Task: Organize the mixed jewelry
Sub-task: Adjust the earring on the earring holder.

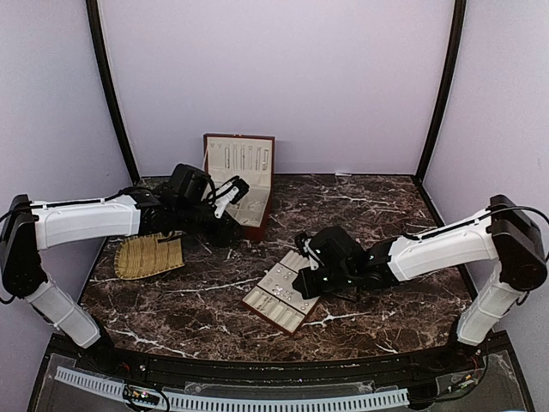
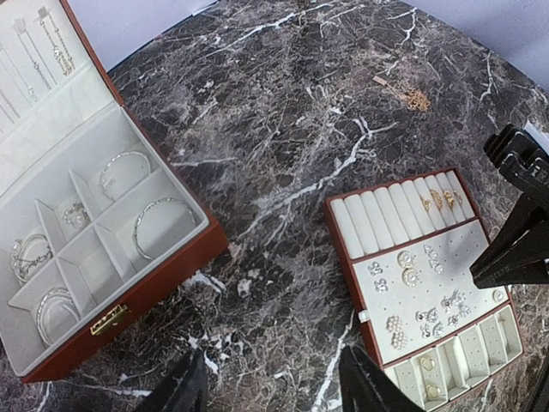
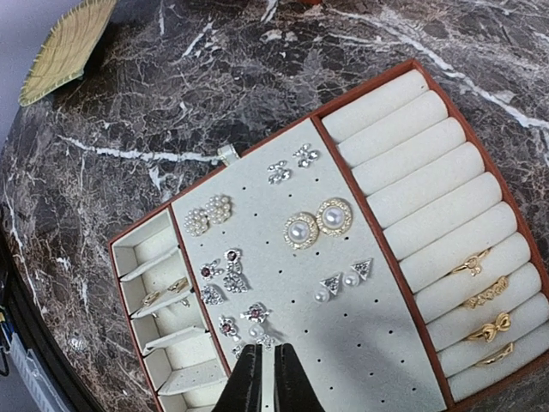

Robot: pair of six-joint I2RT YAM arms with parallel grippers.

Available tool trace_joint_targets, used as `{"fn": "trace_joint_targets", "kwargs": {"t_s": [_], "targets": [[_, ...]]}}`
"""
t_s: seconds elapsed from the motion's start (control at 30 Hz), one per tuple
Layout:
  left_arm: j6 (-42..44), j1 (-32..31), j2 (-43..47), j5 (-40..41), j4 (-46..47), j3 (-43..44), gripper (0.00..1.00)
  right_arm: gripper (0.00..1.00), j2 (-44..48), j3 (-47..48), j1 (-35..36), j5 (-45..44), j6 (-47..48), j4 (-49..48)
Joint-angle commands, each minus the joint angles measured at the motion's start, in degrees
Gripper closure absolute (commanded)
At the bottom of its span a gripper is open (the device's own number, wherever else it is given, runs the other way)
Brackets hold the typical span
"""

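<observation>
The mixed jewelry lies sorted in two holders. In the cream slotted tray (image 3: 377, 86) are pearl studs (image 3: 316, 223), tiny silvery studs (image 3: 225, 275) and gold rings (image 3: 485, 292). My right gripper (image 3: 262, 350) hangs over this tray (image 1: 279, 296), fingers nearly together, tips right at a small silvery stud (image 3: 264, 341); whether it is pinched does not show. The open red-brown box (image 2: 146, 292) holds thin bangle hoops (image 2: 163, 225) in its compartments. My left gripper (image 2: 274, 390) hovers open over bare marble between box and tray, holding nothing.
A woven straw-coloured mat (image 1: 150, 255) lies at the left, beside the box (image 1: 257, 219). A small gold chain piece (image 2: 412, 99) rests on the marble beyond the tray. The box lid stands upright with chains hung inside. The right arm (image 2: 515, 232) overhangs the tray's right side.
</observation>
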State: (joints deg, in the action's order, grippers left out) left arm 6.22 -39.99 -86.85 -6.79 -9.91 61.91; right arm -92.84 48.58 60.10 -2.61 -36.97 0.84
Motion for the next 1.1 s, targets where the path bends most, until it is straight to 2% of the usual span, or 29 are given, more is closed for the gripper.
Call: {"fn": "trace_joint_targets", "kwargs": {"t_s": [0.0,0.7,1.07], "targets": [[-0.1,0.2,1.9,1.1,3.2,-2.8,0.45,0.93,-3.0,3.9,0.8,-1.1,0.1,3.0],[1.2,0.2,2.0,1.4,2.4,-2.5,0.45,0.96,-8.8,7.1,2.5,-3.0,0.7,7.8],[0.2,0.2,1.8,0.8,2.9,-2.6,0.44,0.94,-6.8,7.3,4.4,-3.7,3.8,8.6]]}}
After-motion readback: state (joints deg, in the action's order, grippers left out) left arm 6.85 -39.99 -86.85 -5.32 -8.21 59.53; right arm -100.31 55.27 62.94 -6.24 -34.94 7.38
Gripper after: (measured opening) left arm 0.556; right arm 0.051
